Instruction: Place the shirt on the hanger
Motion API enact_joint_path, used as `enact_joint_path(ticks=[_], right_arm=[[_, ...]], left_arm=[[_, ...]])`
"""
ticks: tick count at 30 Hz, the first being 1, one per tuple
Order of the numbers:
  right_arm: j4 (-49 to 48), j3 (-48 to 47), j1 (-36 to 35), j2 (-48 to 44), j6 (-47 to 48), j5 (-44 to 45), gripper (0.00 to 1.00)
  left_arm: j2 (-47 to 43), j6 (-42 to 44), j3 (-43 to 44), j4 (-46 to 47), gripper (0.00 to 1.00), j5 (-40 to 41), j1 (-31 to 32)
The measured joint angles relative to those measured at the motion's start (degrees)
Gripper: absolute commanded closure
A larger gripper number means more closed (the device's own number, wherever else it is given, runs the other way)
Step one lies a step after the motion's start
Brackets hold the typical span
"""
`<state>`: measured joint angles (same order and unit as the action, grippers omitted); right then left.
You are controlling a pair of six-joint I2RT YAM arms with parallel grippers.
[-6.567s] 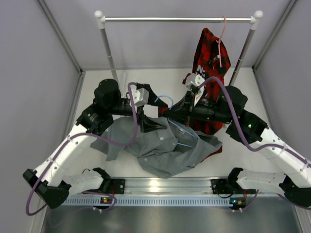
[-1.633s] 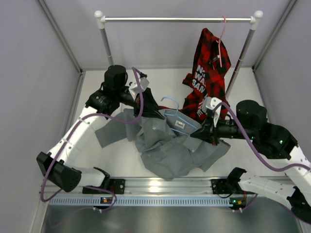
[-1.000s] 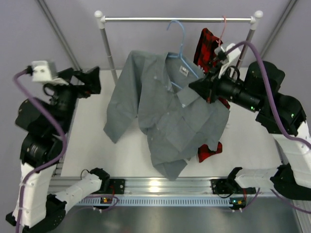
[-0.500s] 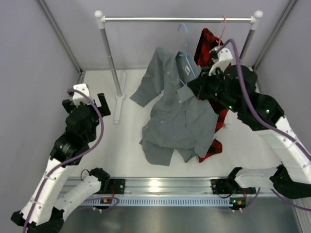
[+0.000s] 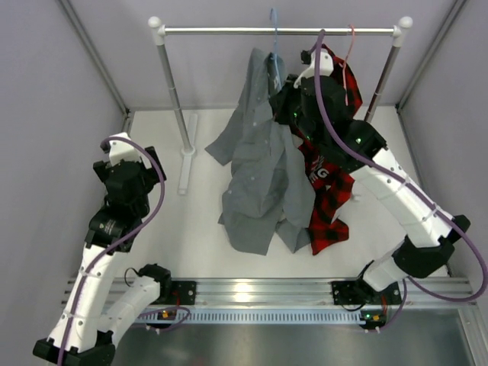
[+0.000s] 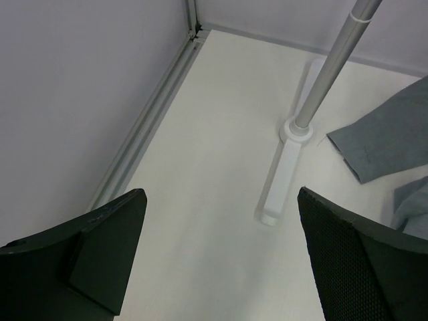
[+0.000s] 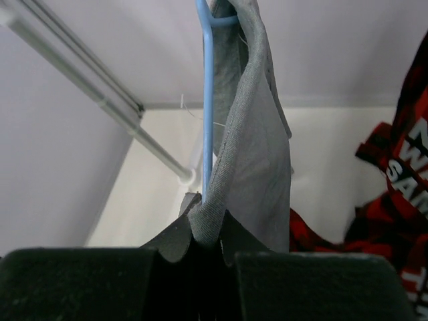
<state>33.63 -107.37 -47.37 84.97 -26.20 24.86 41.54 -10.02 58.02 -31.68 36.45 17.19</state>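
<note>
- Looking down from the top camera, you see the grey shirt [image 5: 259,168] hanging lengthwise from the light-blue hanger [image 5: 273,21]. Its hook shows up at the rail [image 5: 213,30], but you cannot tell from here whether the hook rests on it.
- Your right arm [image 5: 381,179] reaches up and back, its tip against the shirt's collar just below the rail. The plaid shirt [image 5: 328,194] hangs just beside it on the right from a pink hanger [image 5: 351,42].
- The shirt's lower hem reaches down toward the worktop [image 5: 183,252]; from this angle you cannot tell whether it touches.
- Your left arm [image 5: 114,221] stands well apart from the shirt, over by the left wall.
- Turning to the left wrist camera, your left fingers [image 6: 107,254] are spread wide, with only bare worktop showing between them.
- Ahead of them the rack's post [image 6: 328,67] stands upright on its white foot [image 6: 284,170]. A grey sleeve end appears to lie flat on the worktop just right of that foot.
- On the right wrist camera, your right fingers [image 7: 190,244] are closed tight on a fold of the shirt, and the hanger's blue wire runs straight down into the same pinch.
- The fabric drapes over the wire's right side. The rack's left post crosses the upper left, and the plaid shirt shows at the right edge.
</note>
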Motion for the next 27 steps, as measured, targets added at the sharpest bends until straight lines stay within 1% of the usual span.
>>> enact_joint_path(ticks=[5,7,18,19,20,21,22,23,27], right_arm=[[-0.9,-12.5,0.8,8.1,-0.7,0.3,1.0],[-1.2,-15.0,1.1,10.4,-1.4,0.3,1.0],[-3.0,-15.6,1.3,19.4,-7.5,-1.2,1.0],[-3.6,-15.0,1.2,19.6,-7.8,-1.2,0.94],[-4.1,-14.3,1.2,19.6,-8.0,-1.1,0.53],[-4.6,-13.7,1.2,19.6,-8.6,-1.2,0.3],[-5.3,-13.5,1.2,19.6,-8.4,-1.7,0.08],[-5.6,-13.4,1.1,19.6,-8.5,-2.1,0.01],[-6.7,-12.4,0.9,17.9,-5.6,-4.1,0.01]], left_arm=[[0.6,-0.3,-0.3,0.0,0.02,-3.5,-3.0],[0.6,-0.4,-0.3,0.0,0.02,-4.4,-3.7],[0.7,-0.8,-1.1,0.0,0.02,-8.5,-8.1],[0.8,-0.9,-1.3,0.0,0.02,-8.9,-8.4],[0.9,-1.1,-1.4,0.1,0.02,-10.2,-9.1],[1.0,-1.3,-1.6,0.1,0.02,-11.1,-9.8],[1.1,-1.5,-1.9,0.2,0.02,-12.1,-10.6],[1.3,-1.7,-2.2,0.1,0.02,-12.9,-11.2],[1.3,-1.9,-3.1,0.1,0.02,-15.7,-11.8]])
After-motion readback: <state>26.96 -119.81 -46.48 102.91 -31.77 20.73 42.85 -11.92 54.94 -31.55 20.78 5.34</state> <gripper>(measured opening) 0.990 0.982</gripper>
